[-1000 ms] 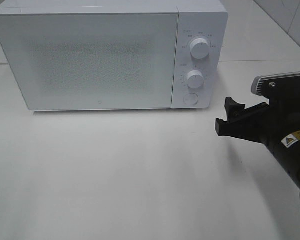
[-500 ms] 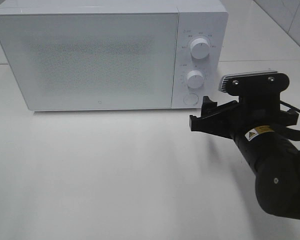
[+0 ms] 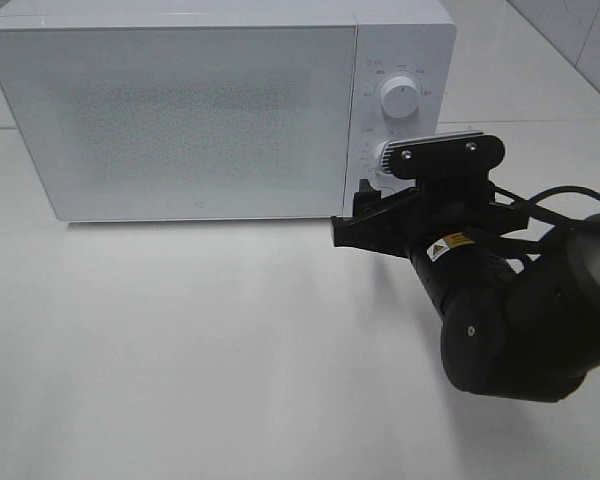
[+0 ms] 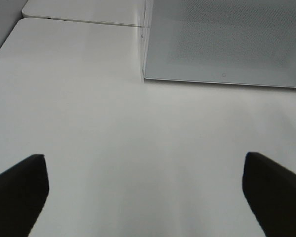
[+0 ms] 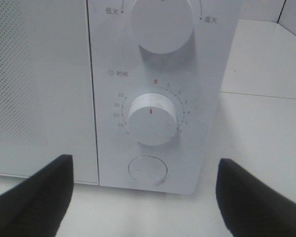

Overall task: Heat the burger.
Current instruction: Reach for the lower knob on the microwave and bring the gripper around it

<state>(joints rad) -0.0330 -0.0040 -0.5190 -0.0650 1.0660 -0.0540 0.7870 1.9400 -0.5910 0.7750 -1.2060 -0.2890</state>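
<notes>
Right gripper [image 3: 365, 215] spread wide, grasping nothing. Burger out of sight; place relative to gripper cannot tell. Straight ahead, close: microwave [image 3: 180, 110] round button [image 5: 148, 170], timer knob [image 5: 152, 118] above it. Left gripper [image 4: 145, 192] released, empty, over table [image 4: 89, 123].

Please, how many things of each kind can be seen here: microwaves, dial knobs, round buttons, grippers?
Microwave: 1
Dial knobs: 2 (upper knob, lower knob)
Round button: 1
Grippers: 2 (left gripper, right gripper)
Total: 6

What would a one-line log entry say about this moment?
right tool: open, facing timer dial | left tool: open, above table | microwave door: closed | burger: not in view
</notes>
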